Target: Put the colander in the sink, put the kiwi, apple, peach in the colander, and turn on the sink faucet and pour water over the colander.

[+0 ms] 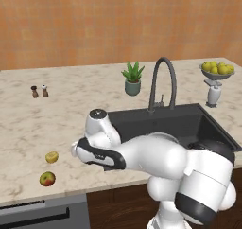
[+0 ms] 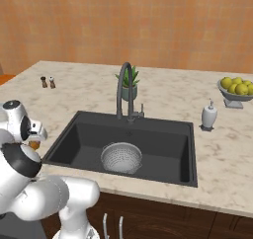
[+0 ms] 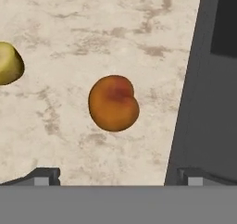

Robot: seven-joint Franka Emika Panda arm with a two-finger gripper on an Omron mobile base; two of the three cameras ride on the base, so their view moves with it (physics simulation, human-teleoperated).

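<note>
Nearest you, the gripper (image 3: 112, 177) hangs over the counter (image 1: 28, 124) with its jaws spread wide and nothing between them. In the hand view the peach (image 3: 113, 103) lies on the marble just ahead of the fingertips (image 3: 46, 176), between their lines, not touched. The kiwi (image 3: 9, 63) sits at the left edge of that view, apart from the peach, and the dark sink (image 3: 203, 93) rim runs down the right side.

From the left base view you see the apple (image 1: 47, 178) near the counter's front edge, with the kiwi (image 1: 52, 157) just behind it, both left of the arm.

Look at the right base view: the colander (image 2: 121, 157) sits in the sink (image 2: 163, 134) basin, upright, with no fruit in it. Behind it the faucet (image 2: 123, 90) arches over the basin from the back rim.

Farther back stand a potted plant (image 1: 133, 79), a soap dispenser (image 2: 209, 115), a fruit bowl (image 2: 236, 91) and two shakers (image 1: 39, 91).
</note>
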